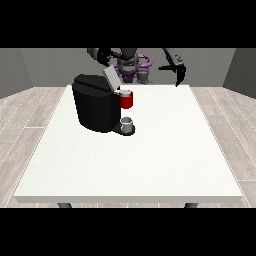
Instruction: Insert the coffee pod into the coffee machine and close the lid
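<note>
I see the coffee machine [95,107] on the counter's [150,160] far left, lid [109,76] up for loading; no separate pod shows, and I cannot tell either hand's state.

Matt black plastic coffee machine [95,107], glossy red pod holder [126,100], smooth white table [150,160], pale wood-plank floor [25,120]
</note>
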You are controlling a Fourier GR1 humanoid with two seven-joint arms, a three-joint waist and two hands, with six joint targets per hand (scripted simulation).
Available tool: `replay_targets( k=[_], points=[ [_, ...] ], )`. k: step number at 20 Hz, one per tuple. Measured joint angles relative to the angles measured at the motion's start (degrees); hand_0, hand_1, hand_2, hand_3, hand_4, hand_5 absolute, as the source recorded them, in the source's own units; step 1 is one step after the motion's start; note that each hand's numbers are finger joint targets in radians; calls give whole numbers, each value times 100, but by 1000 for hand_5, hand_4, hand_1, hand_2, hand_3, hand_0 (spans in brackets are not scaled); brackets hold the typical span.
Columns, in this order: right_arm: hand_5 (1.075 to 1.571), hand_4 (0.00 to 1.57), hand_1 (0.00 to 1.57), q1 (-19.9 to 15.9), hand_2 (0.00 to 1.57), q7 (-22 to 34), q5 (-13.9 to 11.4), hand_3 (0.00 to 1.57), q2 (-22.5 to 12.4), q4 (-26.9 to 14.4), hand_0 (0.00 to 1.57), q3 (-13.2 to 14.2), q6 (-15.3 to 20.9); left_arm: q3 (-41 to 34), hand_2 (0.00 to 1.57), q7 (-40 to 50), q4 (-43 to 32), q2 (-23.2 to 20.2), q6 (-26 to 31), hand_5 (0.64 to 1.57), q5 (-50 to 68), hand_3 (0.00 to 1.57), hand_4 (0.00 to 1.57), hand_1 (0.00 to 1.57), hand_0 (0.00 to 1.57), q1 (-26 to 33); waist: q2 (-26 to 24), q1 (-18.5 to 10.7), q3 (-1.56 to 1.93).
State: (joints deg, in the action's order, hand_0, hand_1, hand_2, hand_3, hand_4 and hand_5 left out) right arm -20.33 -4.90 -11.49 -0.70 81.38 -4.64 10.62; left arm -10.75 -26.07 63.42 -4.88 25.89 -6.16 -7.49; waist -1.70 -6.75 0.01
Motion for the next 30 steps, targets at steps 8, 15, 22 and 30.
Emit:
replay_targets(
  k=[8,15,22,30],
  points=[
    [1571,424,0,-600,0,-332,204,0,-284,-896,0,674,-34,181,0,153,631,31,-81,1571,77,0,342,0,0,256,289,-100,0],
    [1571,439,0,-1087,0,-595,361,0,-415,-1473,0,973,-86,63,0,225,756,-151,15,1571,346,0,353,0,0,168,524,-132,-15],
    [1571,317,0,-1287,0,-749,403,0,-419,-1684,0,1027,-59,161,0,53,743,-175,-53,1571,269,0,337,0,0,296,570,-146,-38],
    [1571,441,0,-1728,0,-562,255,0,-296,-1800,0,844,28,46,0,-26,387,-251,-149,1571,324,0,354,0,0,-14,772,-97,-29]
  ],
)
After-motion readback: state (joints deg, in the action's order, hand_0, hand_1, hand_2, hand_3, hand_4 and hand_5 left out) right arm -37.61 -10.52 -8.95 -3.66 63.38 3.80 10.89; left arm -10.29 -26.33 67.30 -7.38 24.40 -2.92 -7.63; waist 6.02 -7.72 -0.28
